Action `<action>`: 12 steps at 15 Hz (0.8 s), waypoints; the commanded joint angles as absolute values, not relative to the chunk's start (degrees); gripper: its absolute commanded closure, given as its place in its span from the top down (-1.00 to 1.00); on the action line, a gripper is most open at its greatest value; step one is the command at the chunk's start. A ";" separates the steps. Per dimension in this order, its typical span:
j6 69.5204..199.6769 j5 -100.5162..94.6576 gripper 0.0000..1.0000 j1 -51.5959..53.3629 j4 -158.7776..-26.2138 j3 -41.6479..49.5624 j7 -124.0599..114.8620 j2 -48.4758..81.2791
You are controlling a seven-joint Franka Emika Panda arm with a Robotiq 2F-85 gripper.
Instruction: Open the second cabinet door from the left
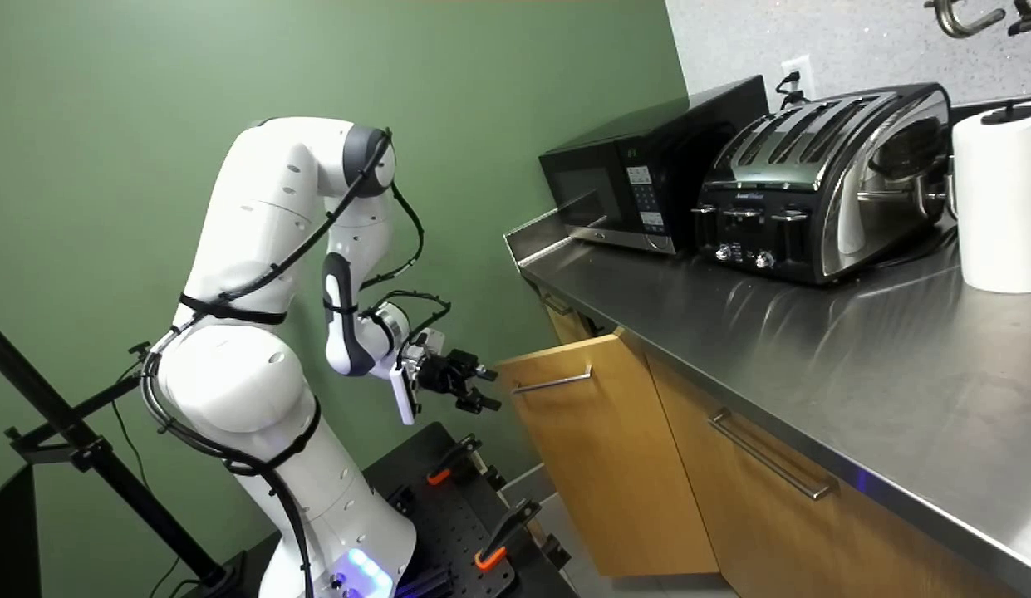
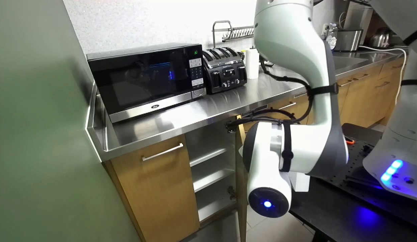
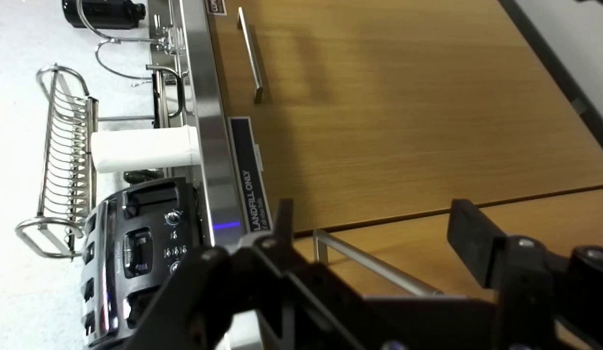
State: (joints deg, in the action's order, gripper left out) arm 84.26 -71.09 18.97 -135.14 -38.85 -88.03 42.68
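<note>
The second cabinet door from the left (image 1: 615,465) is a honey-brown wood panel. It stands swung out from the counter base and shows nearly edge-on in an exterior view (image 2: 241,174). Its metal bar handle (image 1: 552,381) is near the top and also shows in the wrist view (image 3: 379,267). My gripper (image 1: 492,390) is open and empty, close in front of the handle's outer end, with a small gap. In the wrist view the spread fingers (image 3: 374,214) frame the door (image 3: 403,243) and handle; the handle's lower end is hidden behind the gripper body. The arm hides the gripper in an exterior view.
The leftmost cabinet door (image 2: 158,188) is closed. Beside it the open cabinet shows white shelves (image 2: 213,179). A steel counter (image 1: 731,332) overhangs the doors and holds a microwave (image 2: 144,80), toaster (image 1: 814,183) and paper roll (image 1: 1001,208). A green wall (image 1: 482,166) stands behind.
</note>
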 commanded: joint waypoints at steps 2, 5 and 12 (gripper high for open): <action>89.26 -60.79 1.00 18.54 -142.91 -42.88 -86.18 27.30; 93.91 -61.64 1.00 18.53 -145.47 -42.25 -87.12 18.75; 116.02 -71.82 1.00 17.74 -149.32 -34.26 -90.10 3.53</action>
